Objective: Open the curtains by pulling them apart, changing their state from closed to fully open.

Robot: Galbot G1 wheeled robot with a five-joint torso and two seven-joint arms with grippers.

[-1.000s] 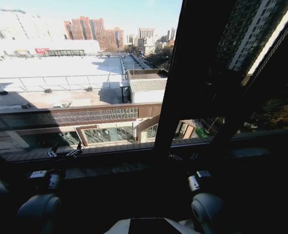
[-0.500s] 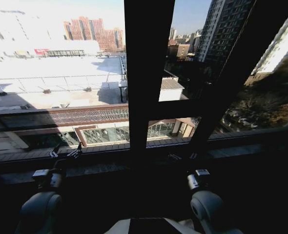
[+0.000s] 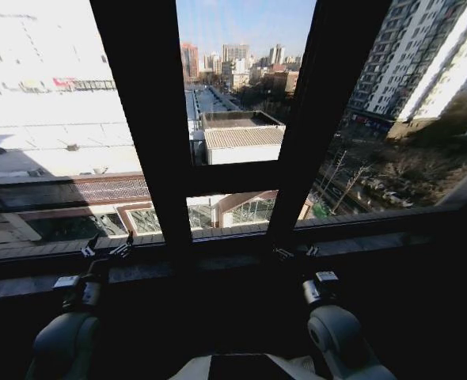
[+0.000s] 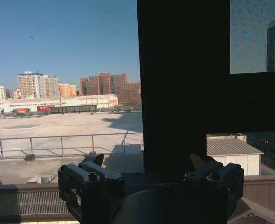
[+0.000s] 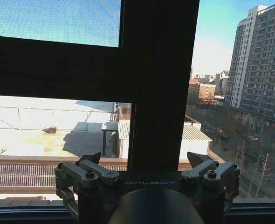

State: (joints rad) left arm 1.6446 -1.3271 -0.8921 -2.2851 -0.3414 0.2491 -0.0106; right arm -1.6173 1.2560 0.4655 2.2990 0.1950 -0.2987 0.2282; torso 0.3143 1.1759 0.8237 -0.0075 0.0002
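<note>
Your left gripper [image 3: 107,248] hovers low at the sill, left of the dark window frame [image 3: 138,119], fingers spread apart and empty. Right of that frame, your right gripper [image 3: 295,252] sits likewise parted. I cannot tell where the curtains hang.

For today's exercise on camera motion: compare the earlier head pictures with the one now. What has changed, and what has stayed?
The dark window frame has slid left in the head view, so the camera shifted right; the distant buildings themselves hardly moved. More of the tower blocks shows on the right. Nothing was gripped or released. The left gripper and right gripper stay low before the sill, fingers open, holding nothing. No curtains are visible.
</note>
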